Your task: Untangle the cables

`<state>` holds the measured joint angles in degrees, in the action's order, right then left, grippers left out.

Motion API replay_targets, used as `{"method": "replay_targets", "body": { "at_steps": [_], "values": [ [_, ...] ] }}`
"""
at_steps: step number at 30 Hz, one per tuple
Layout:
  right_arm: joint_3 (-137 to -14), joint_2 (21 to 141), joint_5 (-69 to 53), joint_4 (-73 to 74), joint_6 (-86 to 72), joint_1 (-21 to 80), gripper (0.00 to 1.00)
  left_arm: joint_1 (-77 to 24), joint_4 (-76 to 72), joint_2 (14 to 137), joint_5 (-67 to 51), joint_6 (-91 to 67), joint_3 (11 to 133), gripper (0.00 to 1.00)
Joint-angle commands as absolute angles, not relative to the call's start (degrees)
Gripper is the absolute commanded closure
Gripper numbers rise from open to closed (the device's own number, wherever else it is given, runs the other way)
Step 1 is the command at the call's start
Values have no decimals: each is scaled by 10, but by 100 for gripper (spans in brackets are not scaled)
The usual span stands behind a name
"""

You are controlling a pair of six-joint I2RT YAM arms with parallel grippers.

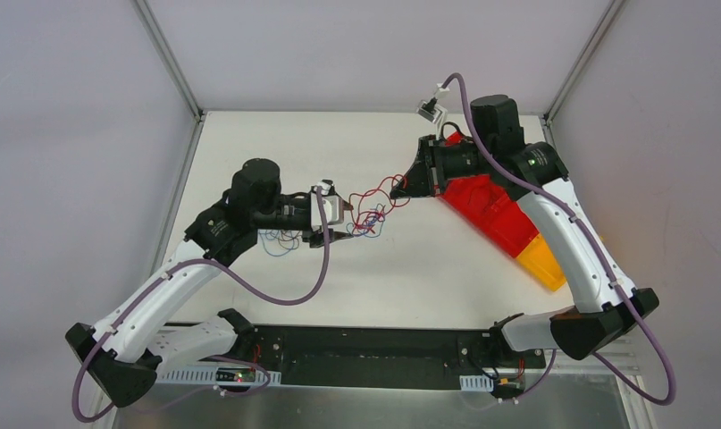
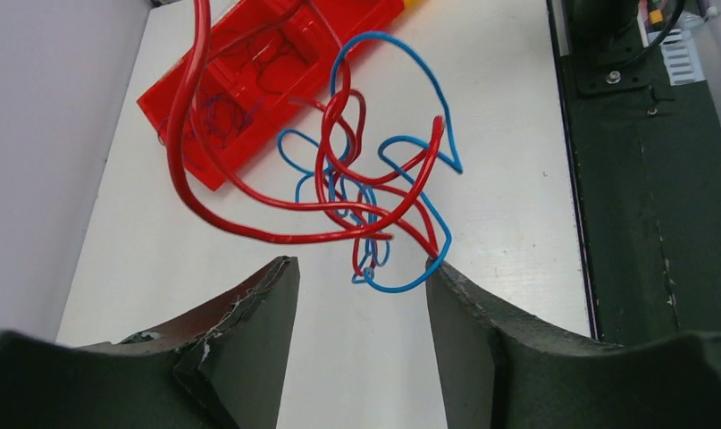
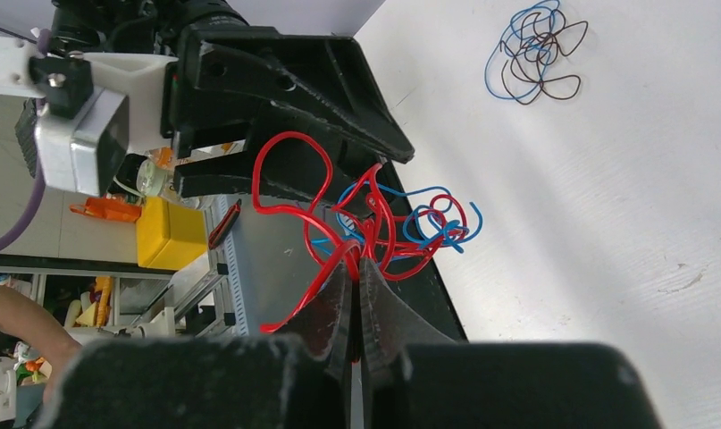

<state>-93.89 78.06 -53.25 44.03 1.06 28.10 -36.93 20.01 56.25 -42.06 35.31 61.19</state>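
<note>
Partly obscured, cables (image 3: 383, 228), pinch point buried inside clamped right hand (image 3: 356, 265).

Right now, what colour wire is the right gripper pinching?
A red wire in the right gripper; clearest in right wrist view.

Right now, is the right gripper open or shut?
Shut. In the right wrist view the right gripper has its fingers pressed together, pinching a red wire that runs into the red and blue tangle.

Top camera is looking down from above the near edge over the whole table (image 1: 276, 143). Left wrist camera is facing right, right wrist camera is facing left, both close, all three sharing the cables (image 1: 371, 211) mid-table.
</note>
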Motion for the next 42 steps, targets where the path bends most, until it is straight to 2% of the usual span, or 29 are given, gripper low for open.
{"method": "replay_targets", "body": {
  "at_steps": [1,4,8,11,13,16,22,26,35,42],
  "values": [
    [-941,760,-543,423,1,287,100,-390,192,575,-442,346,643,47],
    [-938,755,-540,419,1,288,100,-397,193,581,-443,350,642,56],
    [-934,750,-540,414,-16,288,100,-398,203,579,-443,365,634,59],
    [-934,748,-539,412,-16,287,100,-398,214,580,-440,374,631,66],
    [-937,747,-537,412,-15,286,100,-398,218,578,-439,376,630,77],
    [-945,748,-530,415,-16,273,100,-398,225,576,-431,371,632,100],
    [-961,746,-514,417,-18,184,100,-396,232,553,-365,332,593,100],
    [-984,742,-491,403,-23,104,100,-359,235,528,-326,283,527,100],
    [-1084,761,-500,375,-48,-98,100,-132,269,551,-327,319,436,100],
    [-1122,771,-550,371,-78,-234,100,-31,287,618,-322,363,439,100]
  ]
}}
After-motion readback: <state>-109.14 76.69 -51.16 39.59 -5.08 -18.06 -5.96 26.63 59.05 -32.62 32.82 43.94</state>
